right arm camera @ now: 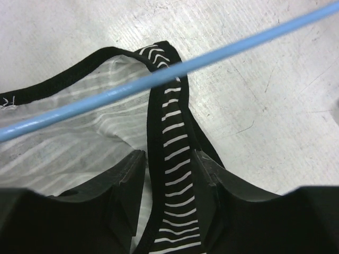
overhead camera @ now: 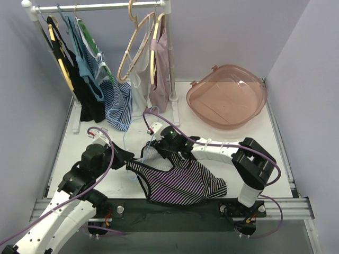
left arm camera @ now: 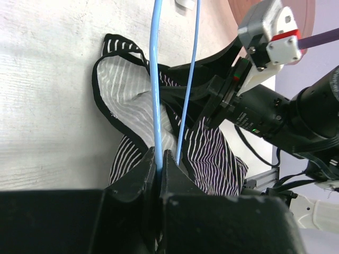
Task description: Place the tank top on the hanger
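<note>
Left jaws clamp hanger (left arm camera: pixel 154 79) rod above tank top (left arm camera: pixel 212 153). Right jaws narrow, straddling its strap; cannot tell whether they grip.

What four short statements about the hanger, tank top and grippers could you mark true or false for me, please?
1. The left gripper is shut on the hanger's blue rod. True.
2. The tank top is already hung up. False: it lies crumpled on the table.
3. A tank top strap runs between the right gripper's fingers. True.
4. The blue-striped garment lies on the table. False: it hangs on the rack.
</note>
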Robot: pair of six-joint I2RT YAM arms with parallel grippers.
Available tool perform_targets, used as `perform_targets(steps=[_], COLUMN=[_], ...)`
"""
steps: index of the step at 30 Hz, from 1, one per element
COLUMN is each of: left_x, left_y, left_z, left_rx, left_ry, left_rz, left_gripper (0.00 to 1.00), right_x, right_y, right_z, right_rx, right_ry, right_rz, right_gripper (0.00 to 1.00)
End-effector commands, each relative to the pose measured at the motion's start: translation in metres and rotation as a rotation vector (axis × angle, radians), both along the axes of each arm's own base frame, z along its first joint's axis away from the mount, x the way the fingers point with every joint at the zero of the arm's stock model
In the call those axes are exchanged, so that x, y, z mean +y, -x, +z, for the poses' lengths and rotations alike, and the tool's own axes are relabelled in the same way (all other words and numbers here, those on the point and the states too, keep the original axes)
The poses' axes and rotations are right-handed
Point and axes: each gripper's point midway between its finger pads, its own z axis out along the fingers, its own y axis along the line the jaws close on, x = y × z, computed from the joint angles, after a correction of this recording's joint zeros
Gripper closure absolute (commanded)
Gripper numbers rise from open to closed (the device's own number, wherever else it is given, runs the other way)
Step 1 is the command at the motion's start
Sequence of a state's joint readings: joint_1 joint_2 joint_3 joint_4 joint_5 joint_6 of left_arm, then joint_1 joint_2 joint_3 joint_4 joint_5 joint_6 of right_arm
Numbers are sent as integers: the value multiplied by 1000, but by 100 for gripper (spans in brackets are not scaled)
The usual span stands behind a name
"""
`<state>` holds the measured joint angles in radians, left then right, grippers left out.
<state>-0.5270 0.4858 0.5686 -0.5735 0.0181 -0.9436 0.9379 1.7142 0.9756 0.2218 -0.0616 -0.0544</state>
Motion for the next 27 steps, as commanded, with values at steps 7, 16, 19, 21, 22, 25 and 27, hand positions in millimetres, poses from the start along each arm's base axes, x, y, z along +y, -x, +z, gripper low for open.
perform_targets(steps=[7, 16, 19, 21, 22, 25, 27], left_x=[10, 9, -1, -7, -9, -18, -26], left_y=[-2, 6, 12, 14, 14, 16, 18], left_z=[16, 24, 34, 41, 43, 54, 60], left_rx=[-45, -86, -135, -162, -169, -207, -225], left_ry=[46, 55, 95, 124, 128, 149, 156], left_rz=[72, 29, -39, -77, -87, -145, -203], left_gripper=[100, 100, 100, 100, 100, 100, 100], right_x=[6, -5, -24, -38, -46, -63, -78], right_y=[-11, -31, -40, -41, -44, -42, -46], right_z=[2, 31, 46, 47, 56, 63, 64], right_rx=[-20, 1, 23, 40, 37, 53, 69], right_ry=[-28, -137, -186, -193, -218, -250, -263], right_rz=[-73, -177, -244, -275, -291, -318, -356], right_gripper=[78, 100, 100, 100, 100, 100, 100])
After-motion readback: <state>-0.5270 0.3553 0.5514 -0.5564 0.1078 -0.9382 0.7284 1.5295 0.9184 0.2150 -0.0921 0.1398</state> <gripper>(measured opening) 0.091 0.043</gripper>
